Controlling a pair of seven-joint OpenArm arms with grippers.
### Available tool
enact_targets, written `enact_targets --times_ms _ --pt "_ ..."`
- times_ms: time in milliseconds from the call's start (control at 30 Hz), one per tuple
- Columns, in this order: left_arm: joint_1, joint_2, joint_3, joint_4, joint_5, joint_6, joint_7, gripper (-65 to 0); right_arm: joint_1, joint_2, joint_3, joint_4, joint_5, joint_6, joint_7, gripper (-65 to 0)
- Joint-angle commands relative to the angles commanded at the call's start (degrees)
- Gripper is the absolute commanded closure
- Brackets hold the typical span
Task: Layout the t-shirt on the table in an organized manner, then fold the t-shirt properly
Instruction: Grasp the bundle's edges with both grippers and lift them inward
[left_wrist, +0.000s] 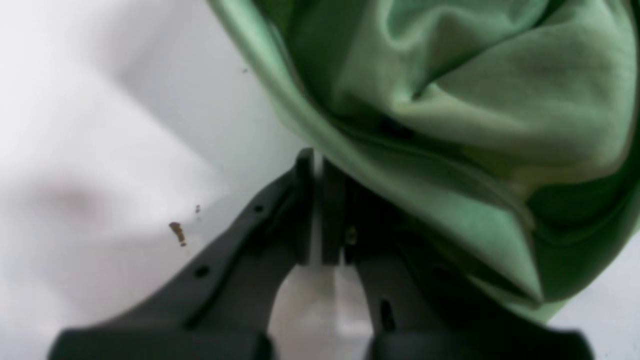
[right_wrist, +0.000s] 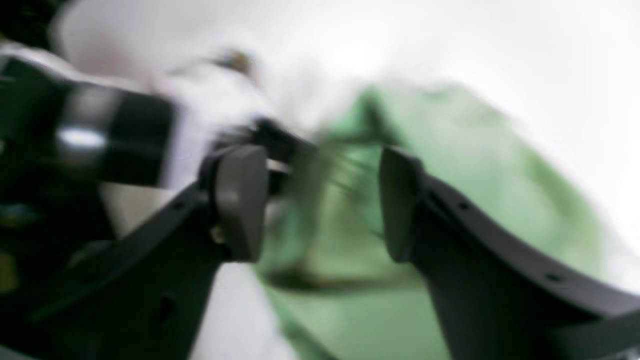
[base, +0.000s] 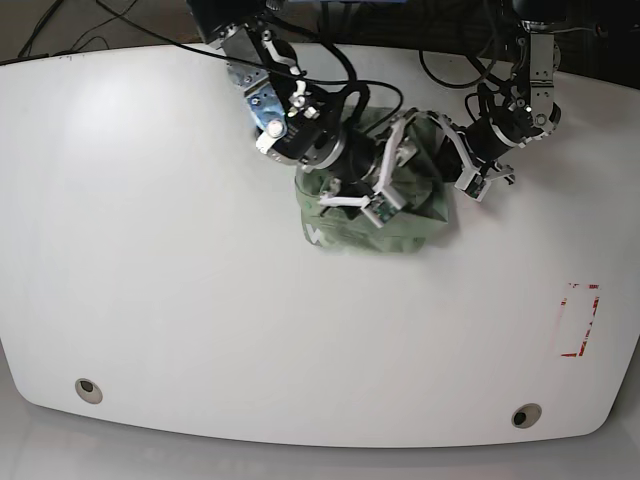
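desk (base: 150, 250): large, white, mostly bare. t-shirt (base: 400, 225): crumpled sage-green heap at far centre of desk, no sleeve or hem readable, no clear long axis, not yet laid out. right end effector (right_wrist: 315, 200): directly over heap, fingers spread apart, cloth between and below them, nothing gripped; nearer arm. left end effector (left_wrist: 317, 210): at heap's edge, fingers clenched nearly together, folded cloth edge just beside them, grip on cloth not evident.

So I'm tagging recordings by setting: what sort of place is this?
Probably a robotics lab workbench, not a home: a bare white table with round grommets and a red tape mark, cables trailing behind, and two arms working one crumpled green t-shirt.
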Motion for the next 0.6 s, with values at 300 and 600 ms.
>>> enact_targets --times_ms 300,600 --pt "0.09 0.00 -0.09 5.27 0.00 0.00 0.26 -2.5 0.09 7.21 6.51 -0.44 0.53 0.09 2.55 -6.4" --pt "0.00 0.00 0.00 5.27 0.09 0.00 2.46 -2.5 -0.79 7.38 6.86 -6.59 0.09 2.99 5.54 0.0"
